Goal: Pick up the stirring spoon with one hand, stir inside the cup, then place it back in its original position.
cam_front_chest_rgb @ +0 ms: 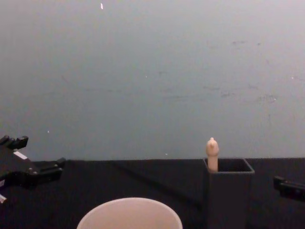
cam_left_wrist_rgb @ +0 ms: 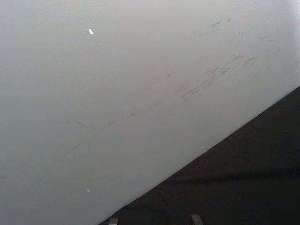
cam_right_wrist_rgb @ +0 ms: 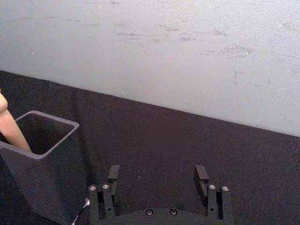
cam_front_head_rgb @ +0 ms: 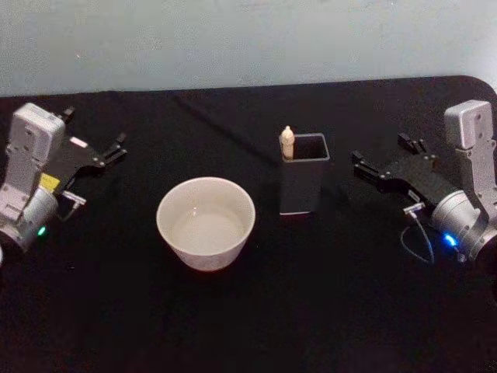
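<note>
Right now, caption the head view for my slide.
Stirring spoon standing in dark holder beside empty cup, open grippers apart.

Two grey cylindrical arms end in black grippers, left and right, with silver screws behind the jaws.

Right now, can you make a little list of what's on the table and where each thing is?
spoon: standing in the holder, handle knob poking out
holder: dark, square, right of the cup
cup: mid-table, nothing in it
left end effector: open, far left, holding nothing
right end effector: open, right of the holder, holding nothing
</note>
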You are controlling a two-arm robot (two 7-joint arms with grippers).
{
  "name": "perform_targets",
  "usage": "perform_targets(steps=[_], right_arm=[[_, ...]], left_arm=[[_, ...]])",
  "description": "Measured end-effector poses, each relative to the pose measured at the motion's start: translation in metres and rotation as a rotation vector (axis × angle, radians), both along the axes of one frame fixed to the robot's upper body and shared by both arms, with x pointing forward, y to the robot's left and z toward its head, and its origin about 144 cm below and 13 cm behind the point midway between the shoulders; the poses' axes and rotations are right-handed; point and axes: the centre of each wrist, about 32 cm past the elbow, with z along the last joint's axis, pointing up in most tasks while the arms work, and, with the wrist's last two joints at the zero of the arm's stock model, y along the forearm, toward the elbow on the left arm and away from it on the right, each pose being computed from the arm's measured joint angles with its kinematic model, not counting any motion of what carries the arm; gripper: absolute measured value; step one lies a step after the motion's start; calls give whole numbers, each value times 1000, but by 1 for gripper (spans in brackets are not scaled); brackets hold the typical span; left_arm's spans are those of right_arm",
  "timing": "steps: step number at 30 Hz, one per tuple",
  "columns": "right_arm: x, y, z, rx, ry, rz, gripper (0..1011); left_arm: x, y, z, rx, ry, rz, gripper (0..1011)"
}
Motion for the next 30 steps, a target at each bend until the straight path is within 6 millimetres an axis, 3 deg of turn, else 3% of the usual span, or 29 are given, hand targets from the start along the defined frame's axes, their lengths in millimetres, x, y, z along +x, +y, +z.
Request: perform_targets(steps=[30], right_arm=[[0, 0, 0, 1, 0, 0, 1002]], left_arm=[[0, 0, 0, 0, 0, 0, 1001]])
